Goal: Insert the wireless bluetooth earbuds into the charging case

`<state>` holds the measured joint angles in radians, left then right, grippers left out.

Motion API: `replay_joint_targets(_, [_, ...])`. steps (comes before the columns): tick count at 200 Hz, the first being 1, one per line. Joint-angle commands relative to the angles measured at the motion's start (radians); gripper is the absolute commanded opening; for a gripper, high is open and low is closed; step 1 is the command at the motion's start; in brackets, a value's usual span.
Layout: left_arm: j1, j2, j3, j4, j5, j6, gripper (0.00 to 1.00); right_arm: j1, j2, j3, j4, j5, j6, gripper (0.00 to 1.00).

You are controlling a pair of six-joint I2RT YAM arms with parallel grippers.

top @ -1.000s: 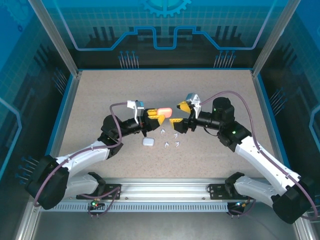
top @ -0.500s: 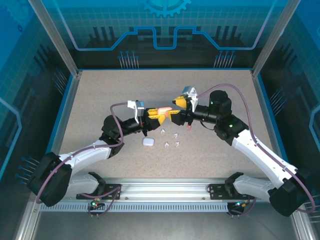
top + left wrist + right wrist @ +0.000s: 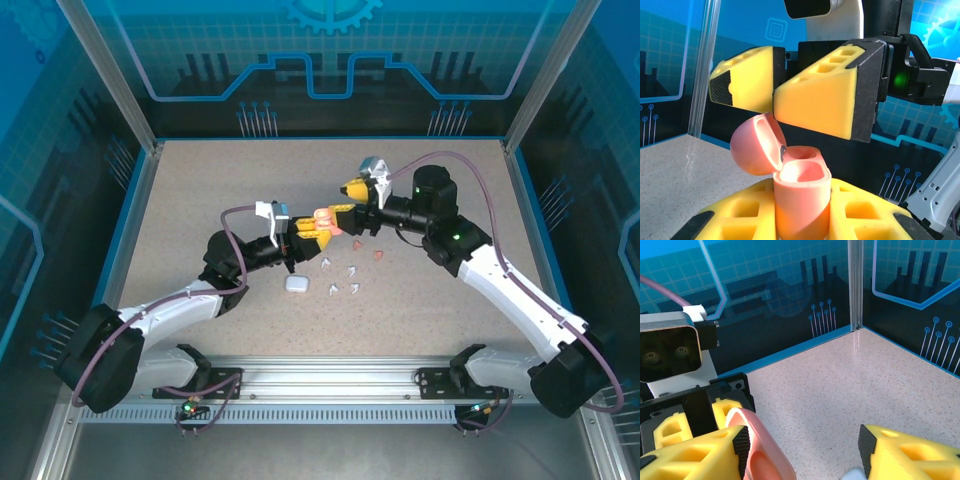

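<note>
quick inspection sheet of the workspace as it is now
surface: speckled table, no spills seen
job's things: pink case open, held in left hand; white case closed on the table; four white earbuds and two pink earbuds loose near it
clutter: nothing seen
hands: left hand shut on pink case; right hand open by its lid
cables: purple cable looped along each arm
surroundings: blue printed walls, metal frame posts
</note>
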<state>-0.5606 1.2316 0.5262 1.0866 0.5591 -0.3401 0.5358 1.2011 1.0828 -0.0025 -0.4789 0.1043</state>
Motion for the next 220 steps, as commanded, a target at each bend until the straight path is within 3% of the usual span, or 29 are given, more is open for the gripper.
replay_joint_targets(1, [-0.006,-0.007,0.001,0.040,0.019,0.029,0.05,-0.007,-0.009,0.045,-0.022,-0.004,-0.007,0.63])
replay_joint_targets(44, [-0.005,-0.031,-0.022,0.011,-0.011,0.075,0.03,-0.055,-0.090,0.033,-0.117,0.044,0.112,0.70])
replay_joint_targets(101, [-0.006,-0.105,-0.082,0.006,-0.036,0.160,0.00,-0.135,-0.103,0.016,-0.555,0.401,0.282,0.73])
replay_joint_targets(125, [-0.007,-0.126,-0.100,0.030,-0.030,0.188,0.00,-0.137,-0.006,0.005,-0.642,0.449,0.283,0.73])
replay_joint_targets(155, [-0.006,-0.113,-0.151,0.202,-0.014,0.214,0.00,-0.140,0.195,0.047,-0.717,0.474,0.299,0.70])
replay_joint_targets(180, [-0.007,-0.096,-0.162,0.282,-0.004,0.210,0.00,-0.140,0.326,0.065,-0.688,0.473,0.319,0.68])
replay_joint_targets(220, [-0.007,-0.094,-0.161,0.277,-0.003,0.209,0.00,-0.138,0.498,0.121,-0.667,0.520,0.339,0.61])
